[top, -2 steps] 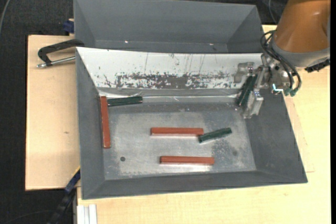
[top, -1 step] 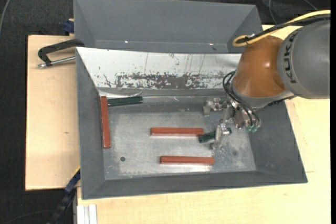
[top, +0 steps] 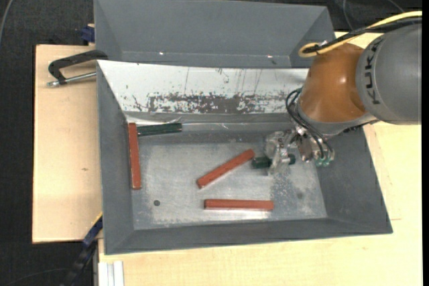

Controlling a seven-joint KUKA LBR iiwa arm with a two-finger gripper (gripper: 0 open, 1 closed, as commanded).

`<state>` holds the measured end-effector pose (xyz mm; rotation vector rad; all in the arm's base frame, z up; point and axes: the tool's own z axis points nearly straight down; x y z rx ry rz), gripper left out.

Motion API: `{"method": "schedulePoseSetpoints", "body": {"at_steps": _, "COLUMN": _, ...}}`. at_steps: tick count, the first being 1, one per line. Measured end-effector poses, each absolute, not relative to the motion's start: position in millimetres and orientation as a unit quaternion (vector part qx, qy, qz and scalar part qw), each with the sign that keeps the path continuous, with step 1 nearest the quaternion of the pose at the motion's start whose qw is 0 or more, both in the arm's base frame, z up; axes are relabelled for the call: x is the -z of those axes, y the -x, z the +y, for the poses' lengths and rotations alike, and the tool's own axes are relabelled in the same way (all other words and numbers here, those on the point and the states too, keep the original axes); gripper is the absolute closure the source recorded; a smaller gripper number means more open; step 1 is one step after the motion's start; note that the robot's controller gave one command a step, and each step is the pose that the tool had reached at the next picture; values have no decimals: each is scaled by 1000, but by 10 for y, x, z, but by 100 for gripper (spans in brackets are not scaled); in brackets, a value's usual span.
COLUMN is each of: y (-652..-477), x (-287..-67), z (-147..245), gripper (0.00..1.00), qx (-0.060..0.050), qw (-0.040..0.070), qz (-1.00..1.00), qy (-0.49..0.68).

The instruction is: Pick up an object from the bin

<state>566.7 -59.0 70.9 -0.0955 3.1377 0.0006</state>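
Gripper point(top: 278, 156) hangs low in the right half of the grey bin point(top: 201, 30), just beside a small dark green piece point(top: 261, 161) at the upper end of a slanted red-brown stick point(top: 224, 169). Whether the claw is open, or grips anything, cannot be told. A second red-brown stick point(top: 238, 205) lies near the front wall.

Grey metal bin point(top: 114, 164), floor scuffed. Left stick point(top: 135, 157), red-brown, along left wall. Centre stick point(top: 226, 169), red-brown, diagonal. Front stick point(top: 238, 205), red-brown, parallel to front wall. Dark green pen point(top: 159, 130) at back left.
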Motion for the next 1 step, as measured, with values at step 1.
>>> {"method": "schedulePoseSetpoints", "body": {"at_steps": 1, "y": -5697, "x": -2305, "z": -269, "gripper": 100, "qx": 0, "qw": 5, "qz": 998, "qy": 70}}
